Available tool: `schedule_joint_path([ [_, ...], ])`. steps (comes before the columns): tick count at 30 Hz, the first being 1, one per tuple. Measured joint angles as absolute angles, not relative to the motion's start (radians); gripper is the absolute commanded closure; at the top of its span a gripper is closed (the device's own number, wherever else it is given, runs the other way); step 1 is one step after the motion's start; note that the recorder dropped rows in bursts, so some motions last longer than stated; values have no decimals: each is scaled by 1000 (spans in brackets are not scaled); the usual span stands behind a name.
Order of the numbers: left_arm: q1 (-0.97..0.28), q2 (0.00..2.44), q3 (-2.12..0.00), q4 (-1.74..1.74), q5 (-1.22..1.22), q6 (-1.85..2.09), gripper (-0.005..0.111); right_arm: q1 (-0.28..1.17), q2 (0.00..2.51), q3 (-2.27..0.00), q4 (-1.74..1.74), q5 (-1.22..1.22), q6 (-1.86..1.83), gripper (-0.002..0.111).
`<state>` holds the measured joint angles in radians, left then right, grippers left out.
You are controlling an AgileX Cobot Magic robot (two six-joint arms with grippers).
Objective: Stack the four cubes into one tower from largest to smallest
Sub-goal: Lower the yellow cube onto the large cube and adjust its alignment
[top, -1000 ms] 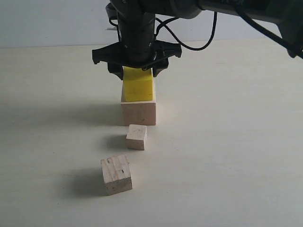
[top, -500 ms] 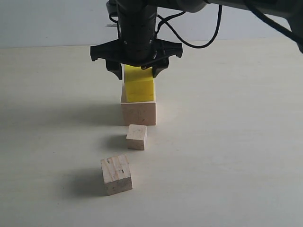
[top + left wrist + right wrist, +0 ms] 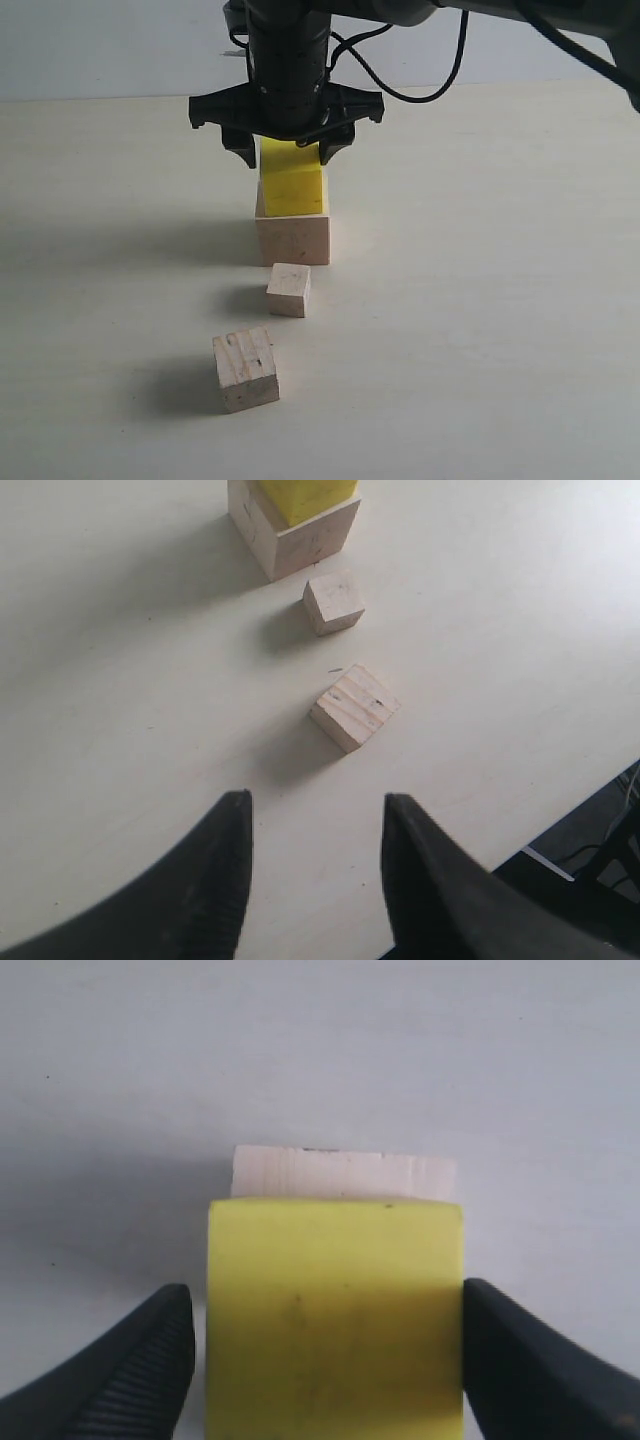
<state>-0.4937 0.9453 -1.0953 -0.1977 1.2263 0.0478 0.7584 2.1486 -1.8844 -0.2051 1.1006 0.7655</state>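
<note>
Caught with left gripper (image 3: 316, 802) spread, holding nothing, hanging nearer than the striped medium cube (image 3: 245, 370). Just beyond it, apart: small cube (image 3: 288, 290), close before the large cube (image 3: 292, 240). Atop that, seated squarely: yellow cube (image 3: 291, 185), flanked by the right gripper (image 3: 288, 160), spread and not pinching. Bare table (image 3: 500, 300) on both sides, far edge behind.
</note>
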Motion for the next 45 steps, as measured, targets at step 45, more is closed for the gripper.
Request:
schedule_joint_path([
  [45,-494,945,-1095,-198,1226,48,65,758,2172,-1886,-282,1032,828,39],
])
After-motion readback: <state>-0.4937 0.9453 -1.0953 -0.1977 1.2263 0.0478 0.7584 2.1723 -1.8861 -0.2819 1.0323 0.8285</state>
